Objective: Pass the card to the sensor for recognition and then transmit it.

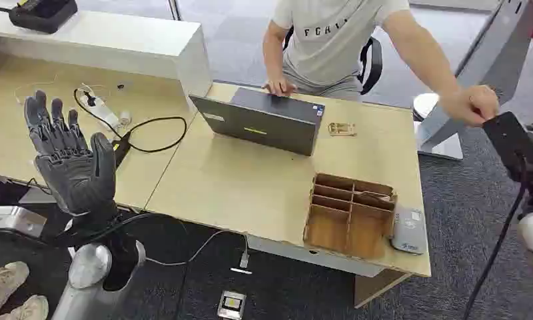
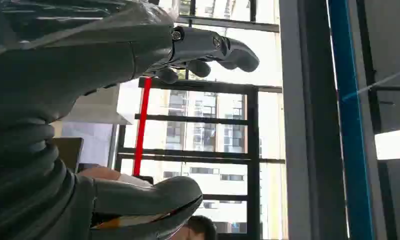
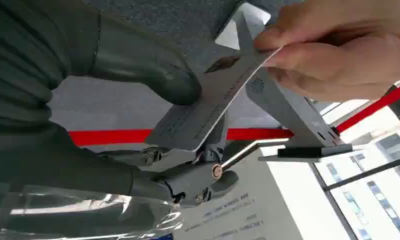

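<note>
A seated person reaches an arm out past the desk's far right corner, and the person's hand (image 3: 333, 50) pinches one end of a grey card (image 3: 208, 102). The robot's right hand (image 3: 153, 125) pinches the other end, thumb pressed on the card's face and fingers beneath. This looks like the handover step: the card is shared between both, held in the air off the desk's right edge. Whether the sensor has read it already cannot be told; the small grey reader (image 1: 408, 230) lies at the desk's near right corner beside a wooden organiser (image 1: 349, 215). The left hand (image 1: 70, 157) is raised over the desk's left edge, fingers spread, holding nothing. Next, the right hand probably needs to loosen its pinch once the person's hold is firm.
</note>
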`<action>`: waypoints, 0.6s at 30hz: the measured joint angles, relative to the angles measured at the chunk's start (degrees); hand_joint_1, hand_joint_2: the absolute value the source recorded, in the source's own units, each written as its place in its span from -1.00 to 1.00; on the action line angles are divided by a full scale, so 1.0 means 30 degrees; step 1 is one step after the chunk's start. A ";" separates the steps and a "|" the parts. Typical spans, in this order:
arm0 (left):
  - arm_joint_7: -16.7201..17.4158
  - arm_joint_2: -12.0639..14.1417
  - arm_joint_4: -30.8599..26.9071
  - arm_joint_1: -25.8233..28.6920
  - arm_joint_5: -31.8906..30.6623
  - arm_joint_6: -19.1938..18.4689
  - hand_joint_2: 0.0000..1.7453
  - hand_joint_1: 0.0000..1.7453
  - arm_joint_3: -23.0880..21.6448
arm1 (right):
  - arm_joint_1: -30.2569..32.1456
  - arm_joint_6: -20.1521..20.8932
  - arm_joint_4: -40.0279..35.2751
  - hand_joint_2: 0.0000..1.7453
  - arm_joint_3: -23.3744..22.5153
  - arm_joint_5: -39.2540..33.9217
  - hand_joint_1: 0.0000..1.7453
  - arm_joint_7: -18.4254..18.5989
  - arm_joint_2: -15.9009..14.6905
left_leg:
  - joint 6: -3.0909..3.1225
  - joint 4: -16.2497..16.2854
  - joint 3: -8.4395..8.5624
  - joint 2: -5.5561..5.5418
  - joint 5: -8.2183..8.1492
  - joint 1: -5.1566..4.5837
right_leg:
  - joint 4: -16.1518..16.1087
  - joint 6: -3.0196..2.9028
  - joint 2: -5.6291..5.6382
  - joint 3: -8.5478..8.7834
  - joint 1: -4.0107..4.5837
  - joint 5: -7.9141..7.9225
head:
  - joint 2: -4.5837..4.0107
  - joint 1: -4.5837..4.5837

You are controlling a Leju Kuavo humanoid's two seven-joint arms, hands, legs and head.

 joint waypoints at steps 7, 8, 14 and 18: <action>0.0088 -0.0080 0.0051 -0.0001 -0.0080 0.0000 1.00 -1.00 -0.0007 | 0.0015 -0.0218 0.0467 1.00 0.0182 0.0029 1.00 -0.0153 0.0000 | -0.0001 0.0000 -0.0002 0.0000 -0.0001 -0.0001 | -0.0001 0.0000 0.0004 -0.0006 0.0000 0.0000 | 0.0000 0.0007; 0.0088 -0.0095 0.0058 0.0001 -0.0088 0.0000 1.00 -1.00 -0.0007 | 0.0022 -0.0269 0.0510 1.00 0.0189 0.0029 1.00 -0.0160 0.0000 | -0.0001 0.0000 -0.0002 0.0001 -0.0001 -0.0001 | -0.0001 0.0000 0.0004 -0.0005 0.0000 0.0000 | 0.0000 0.0000; 0.0088 -0.0168 0.0109 0.0018 -0.0132 0.0000 1.00 -1.00 -0.0007 | 0.0086 -0.0778 0.0678 1.00 0.0226 0.0226 1.00 -0.0219 0.0007 | 0.0000 0.0000 0.0000 0.0001 0.0000 -0.0001 | 0.0000 0.0000 0.0003 -0.0005 0.0000 0.0001 | 0.0000 0.0007; 0.0095 -0.0240 0.0109 0.0034 -0.0256 0.0000 1.00 -1.00 -0.0015 | 0.0247 -0.1624 0.0649 1.00 0.0212 0.0721 1.00 -0.0233 0.0000 | 0.0000 0.0002 0.0002 0.0001 0.0000 -0.0001 | 0.0000 0.0000 0.0004 -0.0005 0.0000 0.0001 | 0.0000 0.0007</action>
